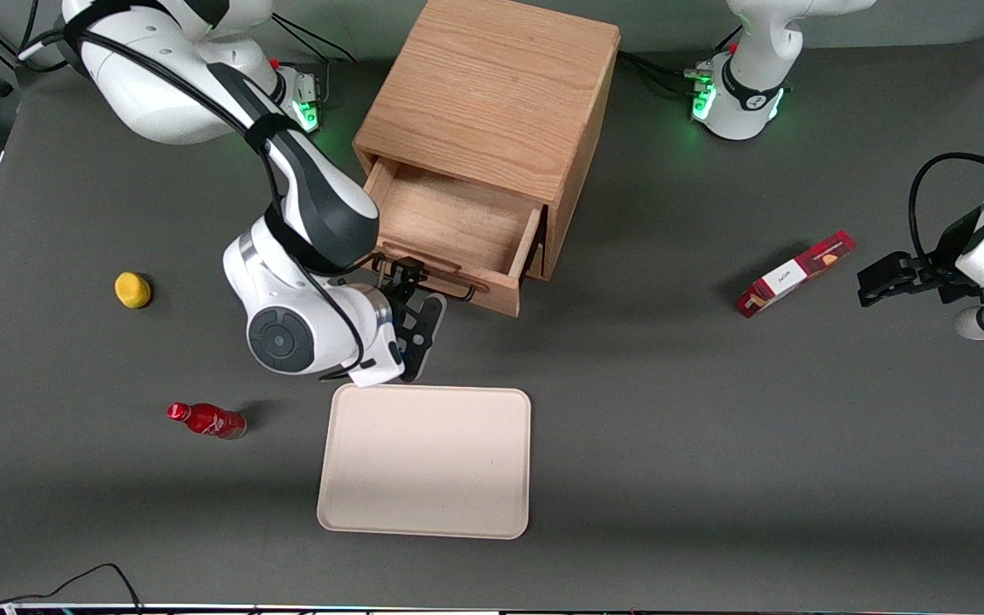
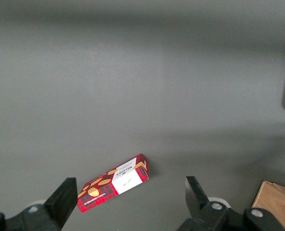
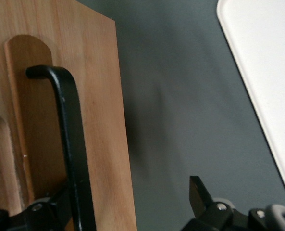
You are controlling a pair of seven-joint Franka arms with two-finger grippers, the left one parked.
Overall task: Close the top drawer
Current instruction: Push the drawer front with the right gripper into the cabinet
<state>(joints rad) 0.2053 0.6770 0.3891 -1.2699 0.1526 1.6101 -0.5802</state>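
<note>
Beige tray (image 1: 424, 461), empty, nearest the front camera; top drawer (image 1: 458, 231) pulled well out of the oak cabinet (image 1: 492, 94)

Right arm's gripper (image 1: 402, 282) sits at the drawer's front panel, just above the tray's nearest edge; jaws stand wide, one finger (image 3: 41, 211) by the black wire handle (image 3: 68, 144), the other (image 3: 200, 197) out over bare table, gripping nothing. Hazards, as judged: contact falls near one end of the panel, so an off-centre push may skew the drawer and jam it in its runners; a finger caught under the handle may drag the drawer back out on retreat; a hard shove may shift the whole cabinet. Yellow object (image 1: 132, 289), red bottle (image 1: 206, 419) and red carton (image 1: 795, 273) lie well apart from the path
</note>
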